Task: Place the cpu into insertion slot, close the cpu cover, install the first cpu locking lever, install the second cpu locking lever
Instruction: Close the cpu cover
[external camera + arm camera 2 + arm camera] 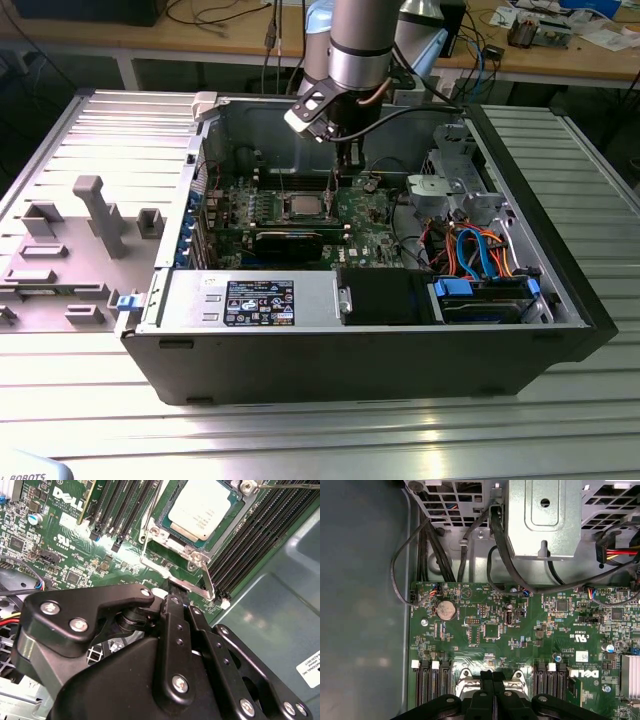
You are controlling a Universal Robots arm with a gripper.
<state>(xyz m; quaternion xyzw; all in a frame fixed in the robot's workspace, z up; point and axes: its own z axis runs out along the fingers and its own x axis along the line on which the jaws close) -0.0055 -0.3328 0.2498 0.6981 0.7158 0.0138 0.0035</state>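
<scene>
The hand (492, 677) (fingers pressed together) is hanging just beside the insertion slot (161, 531) holding the cpu (200, 507); the open computer case (350, 350) is lying on a ribbed metal counter (300, 440), cluttered wooden benches (560, 55) far behind.

Silvery cpu (200, 507) flat in insertion slot (165, 521), cpu cover (175, 539) standing open beside it
</scene>
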